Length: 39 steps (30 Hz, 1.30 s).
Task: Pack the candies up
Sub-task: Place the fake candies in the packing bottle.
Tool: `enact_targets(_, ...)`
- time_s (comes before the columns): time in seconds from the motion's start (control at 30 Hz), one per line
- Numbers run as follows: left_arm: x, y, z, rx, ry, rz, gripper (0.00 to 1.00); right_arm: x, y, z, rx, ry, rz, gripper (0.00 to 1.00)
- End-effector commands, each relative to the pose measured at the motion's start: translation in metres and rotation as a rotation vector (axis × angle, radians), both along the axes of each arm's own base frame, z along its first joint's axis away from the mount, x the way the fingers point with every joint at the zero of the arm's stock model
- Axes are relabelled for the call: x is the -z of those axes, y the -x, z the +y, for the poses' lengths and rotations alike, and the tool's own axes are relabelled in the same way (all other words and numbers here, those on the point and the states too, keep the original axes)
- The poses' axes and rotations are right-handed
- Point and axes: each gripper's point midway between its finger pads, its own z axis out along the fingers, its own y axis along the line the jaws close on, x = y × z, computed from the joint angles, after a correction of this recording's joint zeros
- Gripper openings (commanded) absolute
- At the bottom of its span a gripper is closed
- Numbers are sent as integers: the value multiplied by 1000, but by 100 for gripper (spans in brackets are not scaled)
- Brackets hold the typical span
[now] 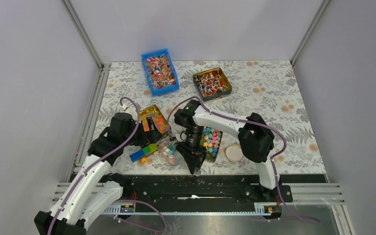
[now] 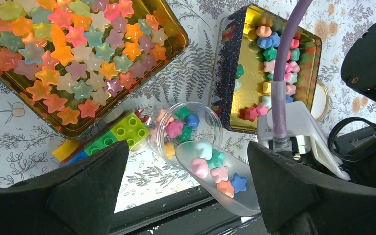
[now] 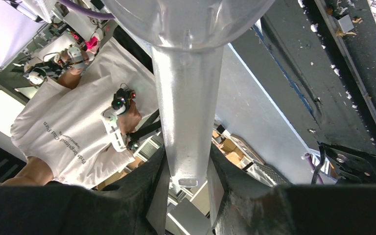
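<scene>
Right pincer [image 3: 186, 166] of mine is squeezed onto the handle of a clear scoop [image 2: 225, 188]. Candies [image 2: 214, 166] sit in the scoop. I see more in the little clear cup [image 2: 210, 117] at its tip, and more in the gold tin [image 2: 225, 73] beside it. Left pincer [image 2: 186, 183] is wide open, holding nothing.

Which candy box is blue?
The plastic box at the far edge of the table. The others are gold: the tin of wrapped sweets beside it, the tin of see-through stars, and the tin of small candies.
</scene>
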Motion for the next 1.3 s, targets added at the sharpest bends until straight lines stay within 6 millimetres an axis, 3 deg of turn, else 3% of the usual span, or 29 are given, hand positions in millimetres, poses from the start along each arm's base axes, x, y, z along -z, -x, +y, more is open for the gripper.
enact_targets(0.0,-8,-5,0,-10,11,-33,96,-11,1,6,59,-14,69,0)
enact_targets(0.5,-2,-6,-1,-19,19,-15,96,-9,-4,26,199,-92,179,0)
enact_targets(0.73,-3,-8,-3,-11,17,-13,96,-6,1,21,211,-78,216,0)
enact_targets(1.27,-6,-10,-5,-12,26,-13,96,-23,5,28,272,-161,303,0)
